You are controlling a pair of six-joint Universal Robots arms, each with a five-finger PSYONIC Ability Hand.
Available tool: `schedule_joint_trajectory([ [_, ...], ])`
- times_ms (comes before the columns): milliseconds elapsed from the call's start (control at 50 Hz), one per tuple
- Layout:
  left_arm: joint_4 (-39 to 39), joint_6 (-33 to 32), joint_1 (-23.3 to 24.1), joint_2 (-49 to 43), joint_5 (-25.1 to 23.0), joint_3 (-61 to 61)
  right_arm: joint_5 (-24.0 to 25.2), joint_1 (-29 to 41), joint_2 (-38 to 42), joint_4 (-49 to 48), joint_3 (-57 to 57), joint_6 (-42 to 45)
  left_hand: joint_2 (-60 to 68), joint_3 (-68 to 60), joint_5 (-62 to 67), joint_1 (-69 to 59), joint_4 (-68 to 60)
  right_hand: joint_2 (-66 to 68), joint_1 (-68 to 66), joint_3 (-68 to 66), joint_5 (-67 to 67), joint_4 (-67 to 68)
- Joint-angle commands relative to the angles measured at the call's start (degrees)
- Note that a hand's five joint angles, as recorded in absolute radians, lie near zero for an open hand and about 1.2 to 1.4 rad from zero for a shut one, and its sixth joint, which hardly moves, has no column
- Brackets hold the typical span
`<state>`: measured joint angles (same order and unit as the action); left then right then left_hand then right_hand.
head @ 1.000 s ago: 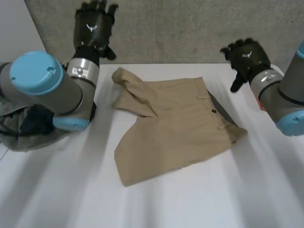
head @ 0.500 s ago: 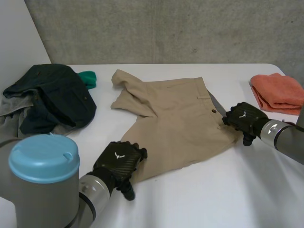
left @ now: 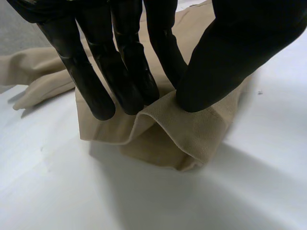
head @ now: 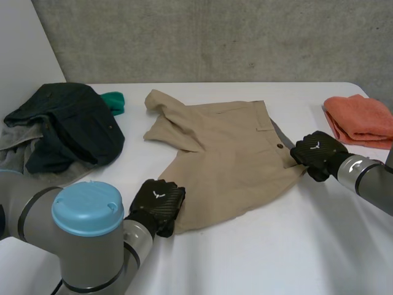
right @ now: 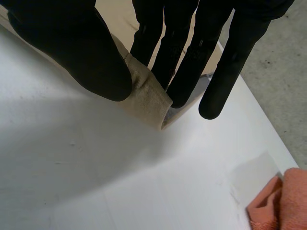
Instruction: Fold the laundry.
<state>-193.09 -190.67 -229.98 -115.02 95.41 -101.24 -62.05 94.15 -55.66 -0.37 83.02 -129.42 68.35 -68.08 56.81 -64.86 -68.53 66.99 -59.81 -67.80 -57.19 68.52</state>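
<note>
Your left hand (head: 156,201) pinches the tan fabric shorts (head: 227,166) at their lower-left hem; your right hand (head: 316,152) pinches the waistband corner, centre right.

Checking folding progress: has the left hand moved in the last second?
Yes. The left hand came nearer the camera, from beyond the dark clothes pile to the near corner of the shorts, which it now pinches.
</note>
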Motion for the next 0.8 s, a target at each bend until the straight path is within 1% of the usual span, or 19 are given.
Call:
schedule_joint_trajectory([
  [20, -0.8, -3.7, -0.3, -0.7, 0.1, -0.1, -2.4, -0.1, -3.2, 3.1, 2.0, 0.2, 11.6, -11.9, 13.2, -15.1, -11.5, 13.0, -20.2, -12.2, -12.8, 11.5],
  [140, -0.4, -4.2, -0.2, 1.4, 0.2, -0.5, -3.4, -0.4, -6.4, 8.2, 3.7, 0.1, 11.6, -11.9, 13.2, -15.1, -11.5, 13.0, -20.2, -12.2, -12.8, 11.5],
  [220, 2.0, -4.3, -0.3, 5.1, 0.1, -1.0, -4.3, -0.5, -9.4, 10.6, 6.1, 0.2, 11.6, -11.9, 13.2, -15.1, -11.5, 13.0, -20.2, -12.2, -12.8, 11.5],
  [260, 6.3, -4.2, -0.3, 9.5, 0.0, -1.5, -5.1, -0.5, -11.7, 12.3, 7.3, 0.3, 11.6, -11.9, 13.2, -15.1, -11.5, 13.0, -20.2, -12.2, -12.8, 11.5],
  [280, 8.0, -4.1, -0.3, 10.9, 0.0, -1.6, -6.1, -0.7, -14.5, 14.8, 8.6, 0.9, 11.6, -11.9, 13.2, -15.1, -11.5, 13.0, -20.2, -12.2, -12.8, 11.5],
  [300, 11.7, -4.1, -0.3, 13.9, -0.1, -1.7, -6.4, -0.8, -16.1, 16.0, 9.2, 1.3, 11.6, -11.9, 13.2, -15.1, -11.5, 13.0, -20.2, -12.2, -12.8, 11.5],
  [320, 13.5, -4.1, -0.3, 15.3, -0.2, -1.7, -6.8, -1.1, -17.6, 17.7, 9.6, 1.5, 11.6, -11.9, 13.2, -15.1, -11.5, 13.0, -20.2, -12.2, -12.8, 11.5],
  [360, 17.6, -4.1, -0.3, 18.1, -0.6, -1.6, -7.6, -2.3, -22.6, 23.5, 10.5, 2.9, 11.6, -11.9, 13.2, -15.1, -11.5, 13.0, -20.2, -12.2, -12.8, 11.5],
  [380, 21.7, -4.1, -0.1, 20.9, -1.2, -1.4, -7.6, -2.8, -24.4, 25.9, 10.8, 3.6, 11.6, -11.9, 13.2, -15.1, -11.5, 13.0, -20.2, -12.2, -12.8, 11.5],
  [400, 23.7, -4.1, 0.1, 22.4, -1.5, -1.2, -7.8, -3.4, -26.1, 28.5, 11.1, 4.8, 11.6, -11.9, 13.2, -15.1, -11.5, 13.0, -20.2, -12.2, -12.8, 11.5],
  [420, 25.5, -4.1, 0.3, 23.8, -2.2, -1.1, -7.6, -4.8, -29.1, 33.7, 11.6, 7.5, 11.6, -11.9, 13.2, -15.1, -11.5, 13.0, -20.2, -12.2, -12.8, 11.5],
  [440, 27.1, -4.0, 0.5, 25.0, -2.7, -0.9, -7.4, -5.7, -30.5, 35.9, 12.0, 9.2, 11.6, -11.9, 13.2, -15.1, -11.5, 13.0, -20.2, -12.2, -12.8, 11.5],
  [460, 30.0, -4.1, 0.9, 26.9, -4.3, -0.6, -7.0, -6.6, -31.6, 37.9, 12.3, 10.9, 11.6, -11.9, 13.2, -15.1, -11.5, 13.0, -20.2, -12.2, -12.8, 11.5],
  [500, 32.2, -4.3, 1.3, 28.8, -5.8, -0.4, -6.8, -9.3, -33.8, 42.6, 12.7, 15.8, 11.6, -11.9, 13.2, -15.1, -11.5, 13.0, -20.2, -12.2, -12.8, 11.5],
  [520, 32.7, -4.3, 1.4, 29.6, -6.8, -0.2, -6.4, -10.1, -34.2, 43.0, 12.7, 17.2, 11.6, -11.9, 13.2, -15.1, -11.5, 13.0, -20.2, -12.2, -12.8, 11.5],
  [600, 30.6, -4.4, 1.0, 28.7, -8.5, -0.4, -5.4, -11.8, -34.2, 41.3, 13.2, 17.5, 11.6, -11.9, 13.2, -15.1, -11.5, 13.0, -20.2, -12.2, -12.8, 11.5],
  [680, 24.8, -5.2, 0.9, 21.5, -8.1, 0.4, -4.9, -11.8, -30.7, 38.0, 14.4, 15.2, 11.6, -11.9, 13.2, -15.1, -11.5, 13.0, -20.2, -12.2, -12.8, 11.5],
  [740, 19.1, -8.0, 0.2, 13.0, -7.1, 4.3, -5.6, -11.1, -25.2, 34.2, 13.5, 12.7, 11.6, -11.9, 13.2, -15.1, -11.5, 13.0, -20.2, -12.2, -12.8, 11.5],
  [800, 15.8, -10.3, -1.0, 7.9, -6.2, 8.1, -6.1, -9.0, -21.3, 29.8, 11.1, 8.2, 11.6, -11.9, 13.2, -15.1, -11.5, 13.0, -20.2, -12.2, -12.8, 11.5],
])
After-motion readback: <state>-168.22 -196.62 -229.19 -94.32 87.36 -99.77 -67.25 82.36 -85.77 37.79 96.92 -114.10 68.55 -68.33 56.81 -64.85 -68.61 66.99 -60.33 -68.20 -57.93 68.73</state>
